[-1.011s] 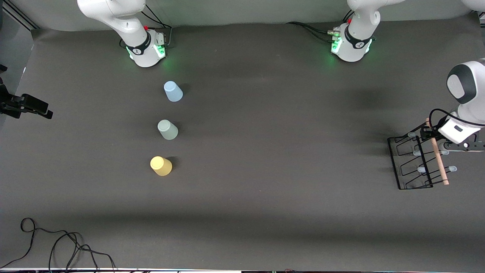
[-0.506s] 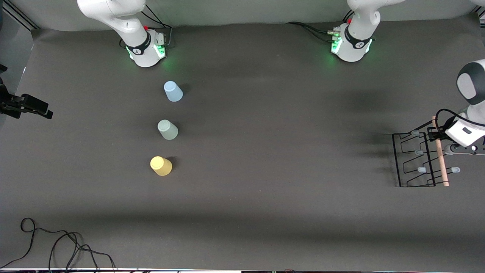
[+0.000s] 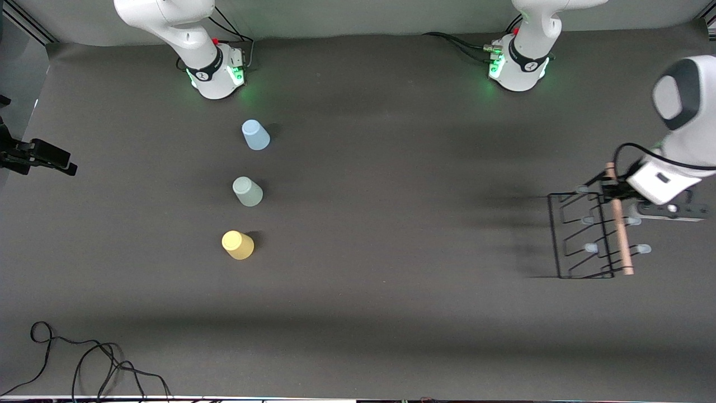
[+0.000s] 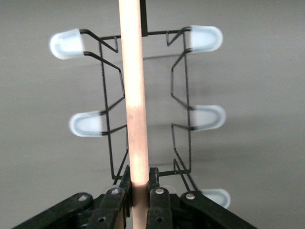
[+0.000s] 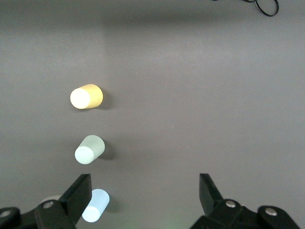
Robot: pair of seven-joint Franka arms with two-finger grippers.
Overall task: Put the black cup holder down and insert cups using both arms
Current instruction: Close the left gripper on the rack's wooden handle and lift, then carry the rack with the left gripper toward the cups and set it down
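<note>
So the left gripper [image 4: 139, 191] is clamped tight on the wooden rod handle [image 3: 620, 221] of the black cup holder [image 3: 582, 235], which hangs lifted off the table [image 3: 391, 313] over the left arm's end, with all the pale-tipped pegs [image 4: 204, 117] bare (no cup on any of them). The right gripper [image 5: 143, 193] waits up high with its jaws spread wide and nothing in them. All three cups sit upside down in a row in front of the right arm's base: the light blue cup [image 3: 255, 135] closest to the base, the grey-green cup [image 3: 247, 191] in the middle, the yellow cup [image 3: 238, 245] nearest the front camera.
</note>
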